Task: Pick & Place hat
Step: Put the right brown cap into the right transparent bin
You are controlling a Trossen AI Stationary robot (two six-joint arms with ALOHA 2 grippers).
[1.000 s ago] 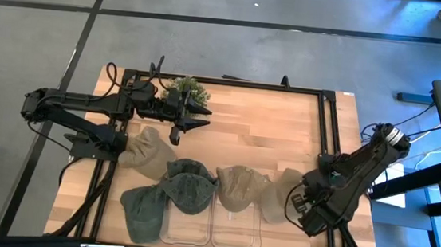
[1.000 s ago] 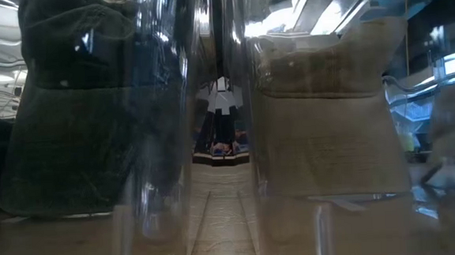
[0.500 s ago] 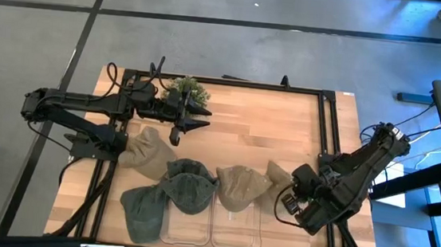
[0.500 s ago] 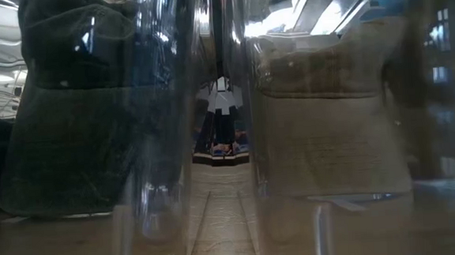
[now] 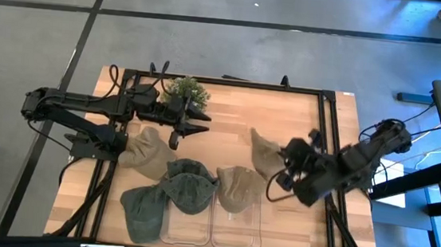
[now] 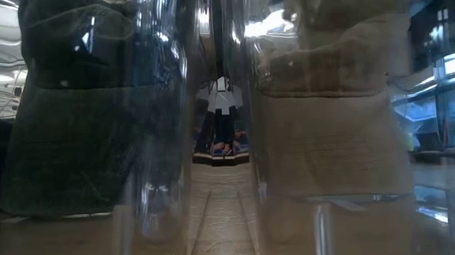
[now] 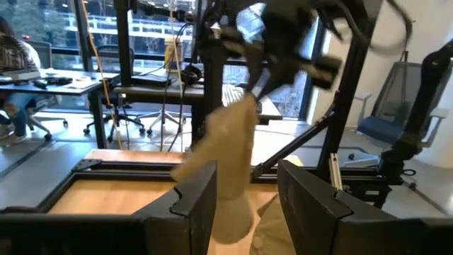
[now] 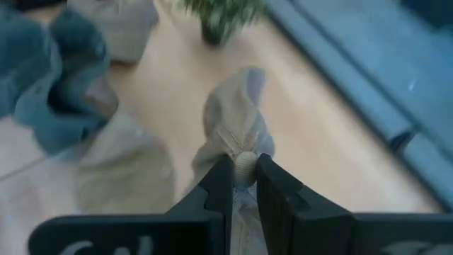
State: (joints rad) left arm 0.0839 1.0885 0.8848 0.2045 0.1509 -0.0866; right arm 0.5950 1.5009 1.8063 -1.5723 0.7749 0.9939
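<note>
The left gripper [image 5: 198, 120] is parked near the tabletop's far edge, beside a small green potted plant [image 5: 185, 88], fingers apart and empty, leaving room for the other arm. A tan fabric hat [image 5: 263, 153] is clamped by its fold in the right gripper [image 5: 284, 163] and hangs above the tabletop's right half, presumably for carrying to the clear plastic bins [image 5: 211, 227] at the near edge. A second ago it was already held, lower down, just right of the bins.
</note>
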